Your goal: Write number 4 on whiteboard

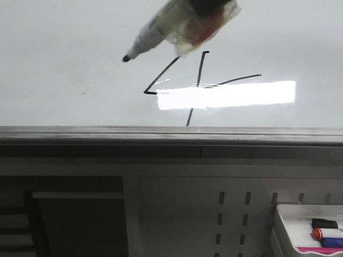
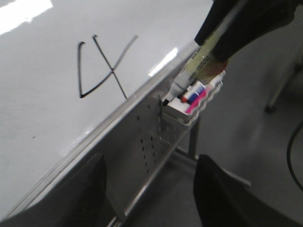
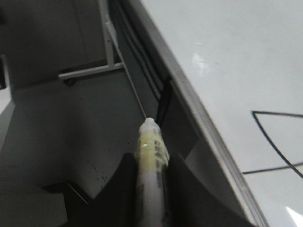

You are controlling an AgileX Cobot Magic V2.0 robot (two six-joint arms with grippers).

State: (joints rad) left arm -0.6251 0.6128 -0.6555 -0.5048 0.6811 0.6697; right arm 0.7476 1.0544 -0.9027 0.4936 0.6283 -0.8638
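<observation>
The number 4 [image 1: 198, 85] stands in thin black lines on the glossy whiteboard [image 1: 64, 64], partly across a bright light reflection. It also shows in the left wrist view [image 2: 102, 66], and part of it in the right wrist view [image 3: 277, 142]. My right gripper [image 3: 151, 161] is shut on a white marker [image 3: 151, 142]. In the front view the marker [image 1: 155, 29] slants down with its black tip left of the 4, off the lines. In the left wrist view the marker [image 2: 199, 66] hangs clear of the board's edge. My left gripper [image 2: 151, 198] is open and empty, out of the front view.
A grey edge rail [image 1: 161, 134] runs along the board's near side. Below it is a grey perforated panel [image 1: 236, 214]. A white tray [image 1: 284, 219] at the lower right holds several markers; it also shows in the left wrist view [image 2: 208, 101].
</observation>
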